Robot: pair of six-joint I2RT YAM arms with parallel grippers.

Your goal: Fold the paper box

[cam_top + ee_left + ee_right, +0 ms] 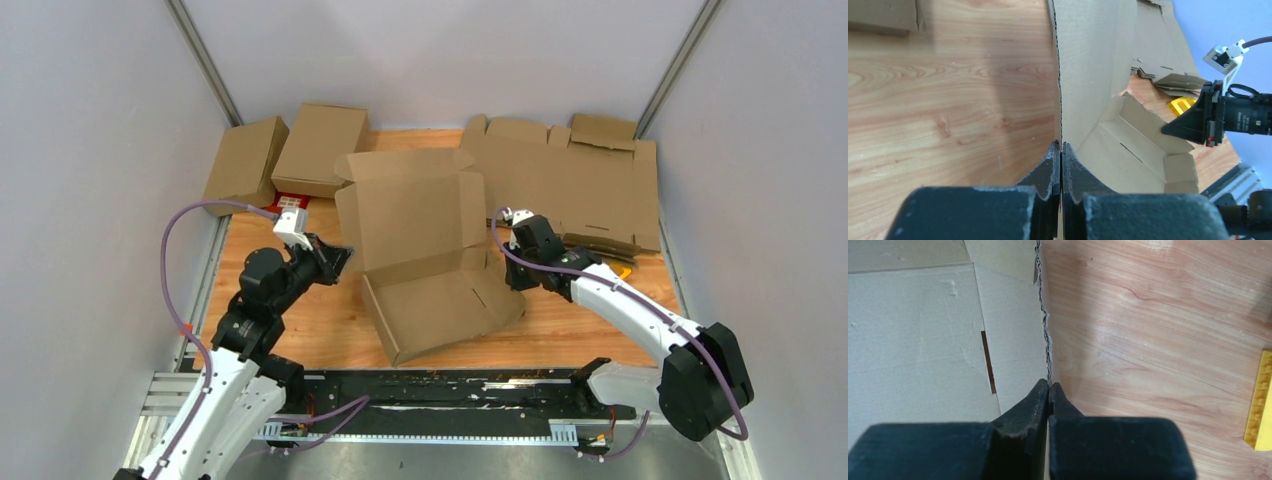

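So, paper box [425, 250]: middle of the table [300, 320]. Half formed: the shallow tray lies toward the near edge and the big lid panel stands up behind it, leaning toward the far edge. Side flaps not tucked.
Left gripper [1061, 150]: fingers clenched thin on the box's left cardboard edge, well above where panel meets tray.
Right gripper [1048, 388]: likewise pinched tight on the box's right edge, with a narrow slot in the board just beside the fingers.
Step in hand: my reading is that both sides are held so the walls can be turned up and inward together.
Doing it well: move both arms in step. Swing each wall about its crease line, not across it. Pinch close to the crease so the board bends there and does not buckle. Let the tray floor lie flat on the table.
Risk: the right edge looks ragged and soft, so a hard pull could tear it.
Surroundings: cardboard sheets [565, 185] at the far right corner, close behind the lid. Two folded cartons [320, 148] and a red card [290, 200] at the far left corner. A yellow object [620, 268] lies near the right edge.
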